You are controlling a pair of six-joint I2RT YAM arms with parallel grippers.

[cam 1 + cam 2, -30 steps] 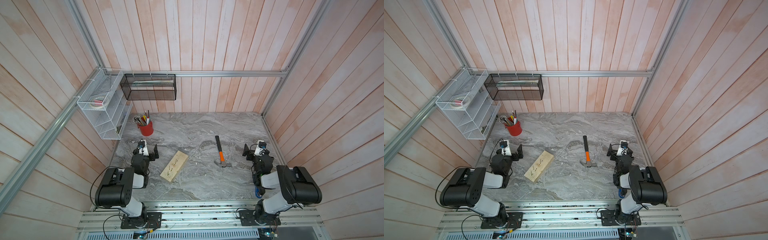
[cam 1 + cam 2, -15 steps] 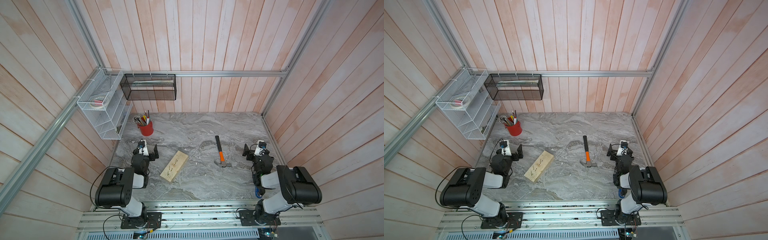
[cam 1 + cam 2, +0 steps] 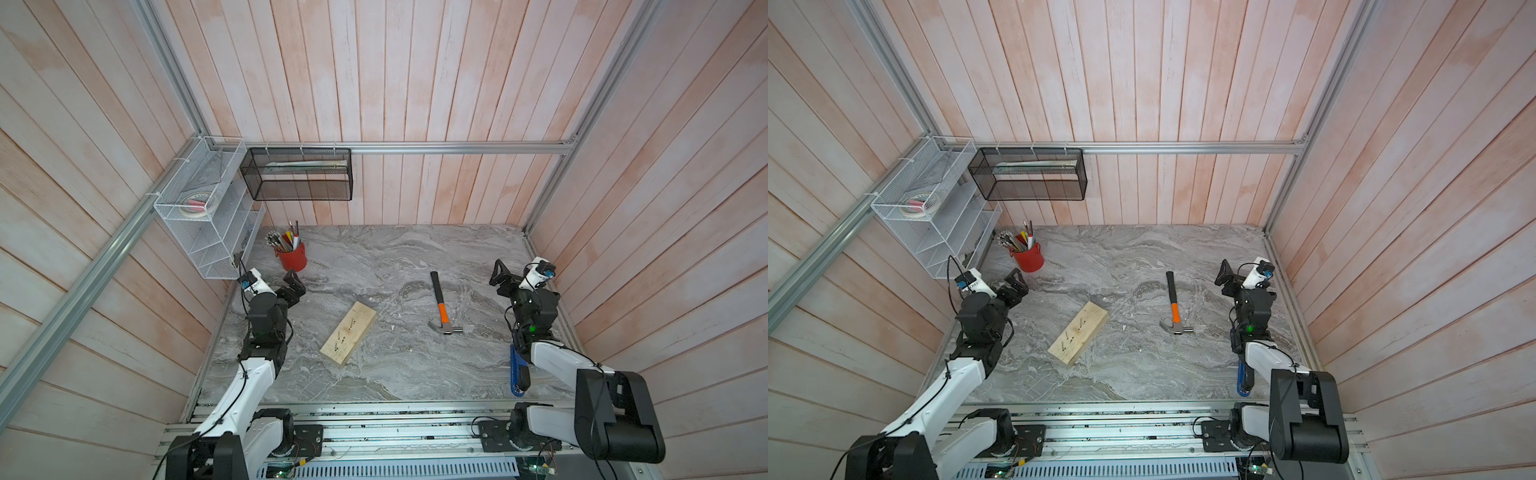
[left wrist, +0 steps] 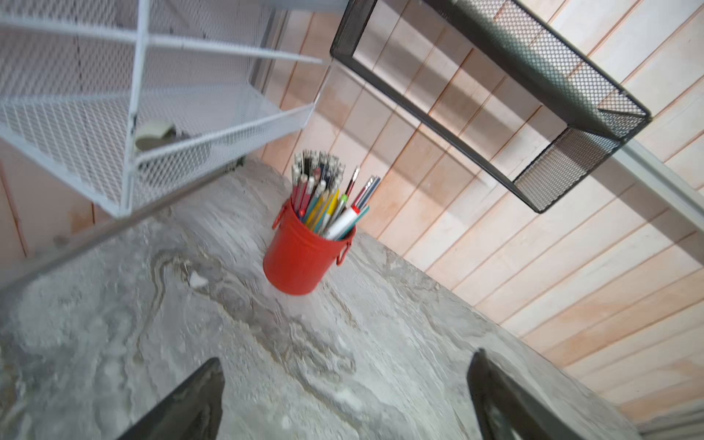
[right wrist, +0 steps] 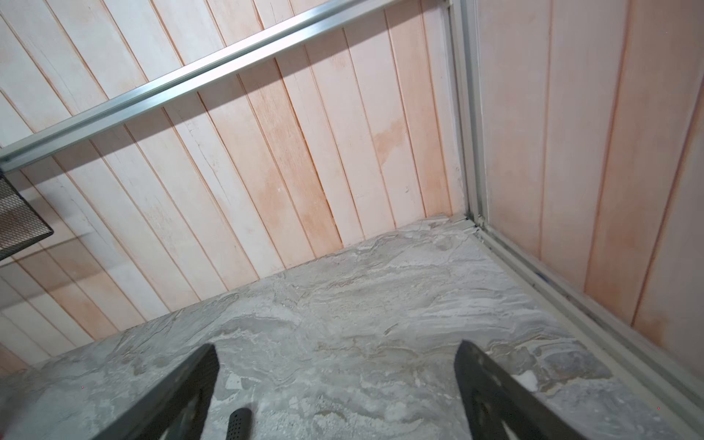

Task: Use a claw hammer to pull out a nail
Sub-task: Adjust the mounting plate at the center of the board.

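The claw hammer (image 3: 441, 305) (image 3: 1174, 306) lies flat on the marble table right of centre. Its silver head points to the front and its black grip end to the back. That grip end (image 5: 238, 422) shows in the right wrist view. A pale wood block (image 3: 348, 333) (image 3: 1078, 333) lies left of the hammer, with several small nails (image 3: 351, 326) standing in its top. My left gripper (image 3: 293, 283) (image 3: 1013, 285) (image 4: 346, 358) is open and empty, hanging near the red cup. My right gripper (image 3: 501, 276) (image 3: 1227, 275) (image 5: 338, 346) is open and empty, right of the hammer's grip end.
A red cup (image 3: 293, 257) (image 4: 301, 259) full of pens stands at the back left. A white wire shelf (image 3: 208, 216) and a black mesh basket (image 3: 299, 174) hang on the walls above it. A blue tool (image 3: 517, 370) lies under the right arm. Wooden walls close three sides.
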